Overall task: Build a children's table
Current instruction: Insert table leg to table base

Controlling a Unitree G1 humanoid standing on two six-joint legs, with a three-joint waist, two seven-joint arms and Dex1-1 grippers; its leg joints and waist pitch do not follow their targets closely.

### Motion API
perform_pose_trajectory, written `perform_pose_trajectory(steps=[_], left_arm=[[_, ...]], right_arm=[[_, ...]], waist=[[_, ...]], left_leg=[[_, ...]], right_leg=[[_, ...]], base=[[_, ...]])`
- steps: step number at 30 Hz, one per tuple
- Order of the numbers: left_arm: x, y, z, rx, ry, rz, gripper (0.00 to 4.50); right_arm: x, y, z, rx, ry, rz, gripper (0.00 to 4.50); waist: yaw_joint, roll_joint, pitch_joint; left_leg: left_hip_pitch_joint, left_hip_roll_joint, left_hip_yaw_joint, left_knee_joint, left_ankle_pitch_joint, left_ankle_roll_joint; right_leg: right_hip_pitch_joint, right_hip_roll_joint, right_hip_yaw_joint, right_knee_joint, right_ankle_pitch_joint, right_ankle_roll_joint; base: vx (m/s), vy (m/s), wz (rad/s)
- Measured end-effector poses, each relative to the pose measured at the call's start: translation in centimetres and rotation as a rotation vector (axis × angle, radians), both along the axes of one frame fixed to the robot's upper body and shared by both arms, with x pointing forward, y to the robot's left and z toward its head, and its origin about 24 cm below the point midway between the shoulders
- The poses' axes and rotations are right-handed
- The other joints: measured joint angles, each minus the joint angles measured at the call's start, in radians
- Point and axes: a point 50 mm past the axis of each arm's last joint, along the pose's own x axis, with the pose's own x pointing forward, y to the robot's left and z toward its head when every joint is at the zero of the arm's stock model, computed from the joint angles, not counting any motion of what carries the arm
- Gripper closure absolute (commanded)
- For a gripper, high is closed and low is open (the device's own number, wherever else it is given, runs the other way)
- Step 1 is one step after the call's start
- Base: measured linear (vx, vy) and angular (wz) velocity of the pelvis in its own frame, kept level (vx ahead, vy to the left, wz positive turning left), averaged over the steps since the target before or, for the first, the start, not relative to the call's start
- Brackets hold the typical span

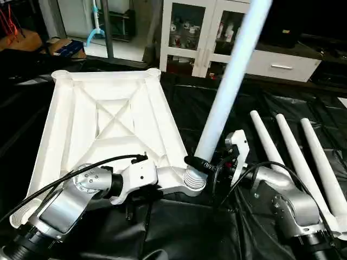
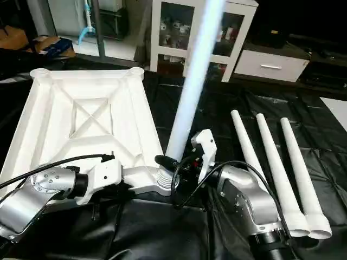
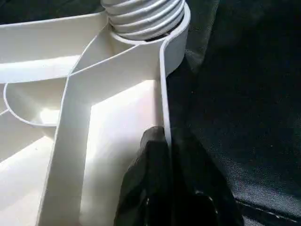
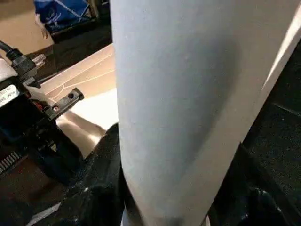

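The children's table top [image 1: 103,116] lies upside down on the black sheet, its X ribs facing up. One white leg [image 1: 227,86] stands tilted in the near right corner socket [image 1: 195,181], with its threaded end [image 3: 141,19] showing above the socket's rim. My right gripper [image 1: 203,164] is shut on this leg just above the socket, a black finger [image 4: 101,188] on each side of it. Beside that same corner, my left gripper [image 3: 164,141] is shut on the top's near edge wall.
Three more white legs [image 1: 295,157] lie side by side on the black sheet [image 1: 217,108] to the right, close to my right forearm. A white glass-door cabinet [image 1: 200,32] and a low drawer unit [image 1: 282,65] stand behind the work.
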Motion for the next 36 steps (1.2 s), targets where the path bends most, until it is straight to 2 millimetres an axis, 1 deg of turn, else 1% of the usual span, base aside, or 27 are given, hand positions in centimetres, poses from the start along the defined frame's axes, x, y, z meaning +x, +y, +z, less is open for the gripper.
perform_pose_trajectory(steps=[3,8,14,21,27,33,36], left_arm=[[0.0,-0.1,0.0,-0.001,-0.001,-0.001,4.4],[0.0,-0.2,0.0,-0.005,0.0,-0.008,4.4],[-0.1,-0.4,0.1,-0.01,-0.002,-0.015,4.4],[-0.1,-0.4,0.1,-0.011,-0.002,-0.016,4.4],[-0.1,-0.4,0.0,-0.01,0.0,-0.017,4.4],[-0.1,-0.4,0.0,-0.007,0.002,-0.02,4.4],[-0.1,-0.5,-0.1,-0.003,0.003,-0.022,4.4]], right_arm=[[-0.2,-0.2,-0.2,0.023,0.002,-0.022,2.63],[-1.2,-0.5,-0.3,0.033,-0.029,-0.062,2.63],[-1.9,-0.5,-0.3,-0.002,-0.094,-0.07,2.63],[-2.3,-0.2,0.1,-0.079,-0.175,-0.03,2.63],[-2.4,-0.2,0.2,-0.13,-0.199,0.007,2.63],[-2.4,-0.1,0.0,-0.164,-0.186,0.032,2.63],[-2.4,-0.2,-0.1,-0.183,-0.184,0.047,2.63]], waist=[[-0.001,0.0,0.0],[0.007,0.0,0.0],[0.012,0.0,0.0],[0.011,0.001,0.0],[0.011,0.0,-0.001],[0.012,-0.004,-0.005],[0.011,-0.006,-0.007]], left_leg=[[-0.001,0.0,0.001,0.0,0.0,0.0],[-0.001,0.0,0.001,-0.002,0.0,0.0],[-0.001,0.0,0.002,-0.004,0.0,0.0],[-0.001,0.0,0.002,-0.005,0.0,0.0],[-0.001,0.0,0.002,-0.005,0.0,0.0],[0.0,0.0,0.002,-0.007,0.0,0.0],[0.002,0.0,0.002,-0.007,0.0,0.0]], right_leg=[[0.0,0.0,0.0,-0.002,0.0,0.0],[0.0,0.0,0.0,-0.002,0.0,0.0],[0.0,0.0,0.001,-0.002,0.0,0.0],[0.001,0.0,0.0,-0.002,0.0,0.0],[0.002,0.0,0.0,-0.002,0.0,0.0],[0.003,0.0,0.0,-0.002,0.0,0.0],[0.006,0.0,0.0,-0.002,0.0,0.0]], base=[[0.0,0.0,0.0],[0.0,0.0,0.0],[0.0,0.0,0.0],[0.0,0.0,0.0],[0.0,0.0,0.0],[0.0,0.0,0.0],[0.0,0.0,0.0]])
